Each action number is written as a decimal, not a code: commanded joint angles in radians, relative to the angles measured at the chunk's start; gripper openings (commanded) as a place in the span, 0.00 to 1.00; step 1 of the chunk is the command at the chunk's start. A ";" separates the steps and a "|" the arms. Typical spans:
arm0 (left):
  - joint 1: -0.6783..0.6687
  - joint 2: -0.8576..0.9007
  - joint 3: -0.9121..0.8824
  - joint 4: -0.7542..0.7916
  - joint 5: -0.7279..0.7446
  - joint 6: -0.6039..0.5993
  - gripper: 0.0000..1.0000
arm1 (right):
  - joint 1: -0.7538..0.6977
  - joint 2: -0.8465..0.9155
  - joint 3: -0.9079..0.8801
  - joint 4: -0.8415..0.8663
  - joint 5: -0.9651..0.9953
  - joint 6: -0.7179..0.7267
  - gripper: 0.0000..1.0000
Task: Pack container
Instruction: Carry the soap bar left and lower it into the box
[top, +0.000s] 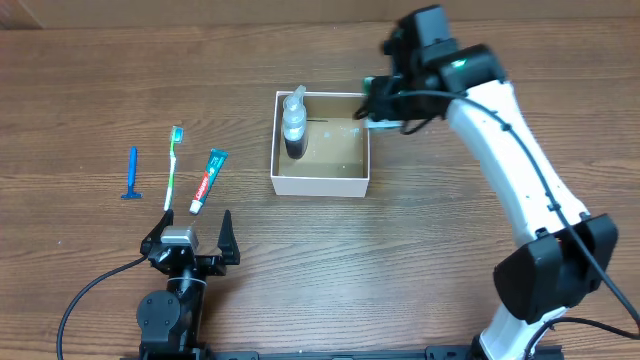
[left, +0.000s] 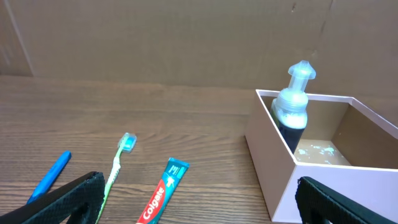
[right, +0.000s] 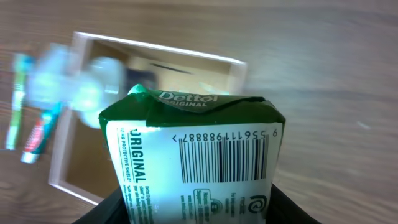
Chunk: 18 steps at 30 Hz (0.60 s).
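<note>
Soap (right: 193, 155) sat clamped in my right gripper (top: 378, 103) over the container's (top: 321, 184) right rim; bottle (top: 293, 125) already inside; toothbrush (top: 174, 165), toothpaste (top: 208, 181), razor (top: 132, 173) lay left of it, unpacked; my left gripper (top: 190, 238) stood open.

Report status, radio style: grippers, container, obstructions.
Left gripper open, near toothpaste. Right gripper shut on soap pack, at container far right corner. Pump bottle stands inside, left side; nothing blocks the right.

Container (top: 320, 185): square, shallow, open-topped box with white walls and brown floor, shown upright; a pump bottle (top: 293, 125) is seen standing at its left wall.
</note>
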 joint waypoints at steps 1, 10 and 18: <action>0.010 -0.010 -0.003 -0.002 -0.010 0.023 1.00 | 0.073 0.003 0.019 0.068 0.070 0.105 0.45; 0.010 -0.010 -0.003 -0.002 -0.010 0.023 1.00 | 0.142 0.105 0.019 0.133 0.133 0.167 0.45; 0.010 -0.010 -0.003 -0.002 -0.010 0.023 1.00 | 0.142 0.199 0.019 0.154 0.129 0.189 0.45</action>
